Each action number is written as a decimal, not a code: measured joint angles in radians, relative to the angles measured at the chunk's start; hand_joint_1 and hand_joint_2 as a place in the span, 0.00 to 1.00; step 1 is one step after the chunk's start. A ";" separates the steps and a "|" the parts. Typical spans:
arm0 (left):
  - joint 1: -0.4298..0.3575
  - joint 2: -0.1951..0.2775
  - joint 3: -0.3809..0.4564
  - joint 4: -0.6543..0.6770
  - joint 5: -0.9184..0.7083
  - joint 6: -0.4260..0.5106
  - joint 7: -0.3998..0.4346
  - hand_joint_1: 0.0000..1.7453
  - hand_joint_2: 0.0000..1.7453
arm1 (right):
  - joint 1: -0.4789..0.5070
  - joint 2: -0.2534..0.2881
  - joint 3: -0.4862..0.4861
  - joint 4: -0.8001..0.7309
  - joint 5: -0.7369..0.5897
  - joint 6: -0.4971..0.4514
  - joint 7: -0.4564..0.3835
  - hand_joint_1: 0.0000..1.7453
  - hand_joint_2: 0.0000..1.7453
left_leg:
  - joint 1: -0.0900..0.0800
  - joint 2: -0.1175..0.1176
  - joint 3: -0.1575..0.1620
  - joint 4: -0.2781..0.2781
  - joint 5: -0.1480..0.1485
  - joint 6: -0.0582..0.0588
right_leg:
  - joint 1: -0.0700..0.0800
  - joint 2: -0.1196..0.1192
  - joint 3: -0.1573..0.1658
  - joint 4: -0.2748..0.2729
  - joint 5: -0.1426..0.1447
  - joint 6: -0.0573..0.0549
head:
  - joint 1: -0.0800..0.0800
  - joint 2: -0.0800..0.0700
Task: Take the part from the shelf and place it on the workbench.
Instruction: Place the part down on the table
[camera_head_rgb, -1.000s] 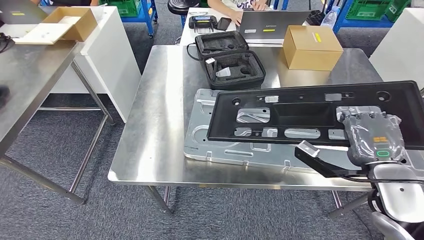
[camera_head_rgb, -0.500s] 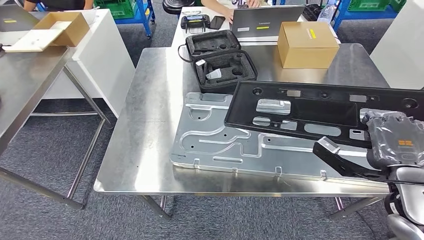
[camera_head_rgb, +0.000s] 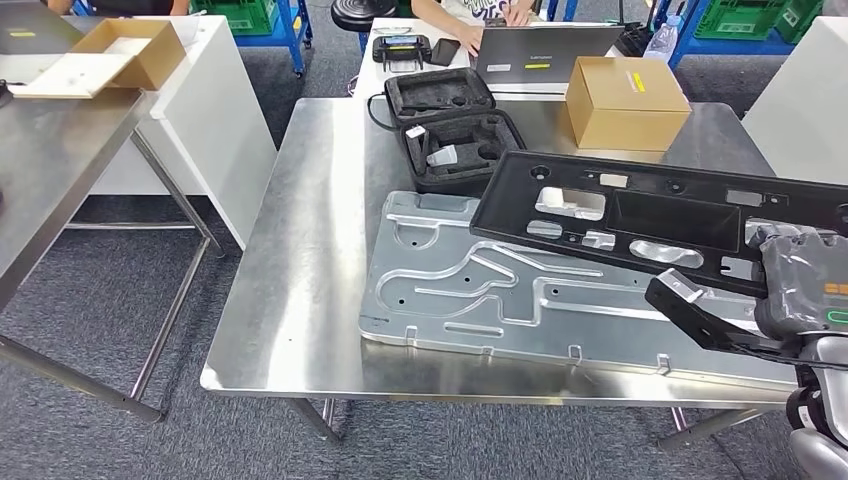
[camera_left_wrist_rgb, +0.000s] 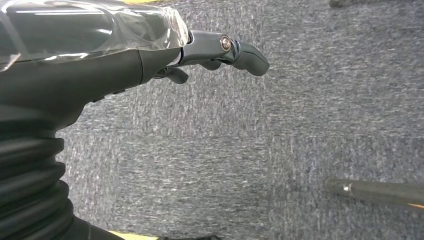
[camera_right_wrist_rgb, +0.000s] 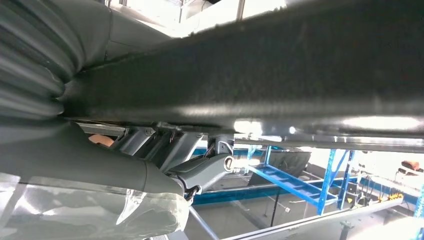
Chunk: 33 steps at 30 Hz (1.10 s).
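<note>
The part is a long black plastic panel (camera_head_rgb: 650, 215) with several cut-outs. My right hand (camera_head_rgb: 800, 290) grips its near right end and holds it tilted above the steel workbench (camera_head_rgb: 310, 250), over a stamped silver metal sheet (camera_head_rgb: 500, 290) that lies there. In the right wrist view the black panel (camera_right_wrist_rgb: 300, 65) runs as a wide dark band just past my right hand (camera_right_wrist_rgb: 100, 185). My left hand (camera_left_wrist_rgb: 150, 60) hangs over grey carpet with nothing in it, its thumb stretched out.
A black foam-lined case (camera_head_rgb: 455, 130) lies open at the back of the workbench, beside a cardboard box (camera_head_rgb: 625, 100). Behind them a person works at a laptop (camera_head_rgb: 540, 55). A second steel table (camera_head_rgb: 50, 170) and a white cabinet (camera_head_rgb: 215, 100) stand left.
The view has shifted a little. My right hand has carried the black panel to the right and tilted it, so more of the silver sheet shows.
</note>
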 joint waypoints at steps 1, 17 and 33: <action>0.000 0.000 0.000 0.000 0.000 0.000 0.000 0.00 1.00 | -0.003 0.001 0.002 0.002 0.000 -0.001 0.000 1.00 1.00 | -0.001 -0.001 0.003 0.004 -0.007 -0.006 | 0.000 -0.001 0.036 -0.075 0.034 0.002 | 0.000 0.000; -0.017 -0.001 0.000 -0.004 -0.017 -0.001 0.011 0.00 1.00 | -0.190 -0.007 0.235 0.026 -0.015 -0.094 -0.063 1.00 1.00 | -0.004 -0.002 -0.081 0.101 -0.008 -0.001 | 0.009 0.002 0.102 -0.177 0.046 -0.041 | -0.003 0.000; -0.010 -0.009 0.002 -0.007 0.006 -0.027 -0.023 0.00 1.00 | -0.360 -0.019 0.536 -0.010 0.019 0.023 -0.113 1.00 1.00 | -0.008 -0.008 0.014 -0.007 -0.009 -0.003 | 0.011 -0.005 0.080 -0.173 0.075 -0.015 | 0.001 0.000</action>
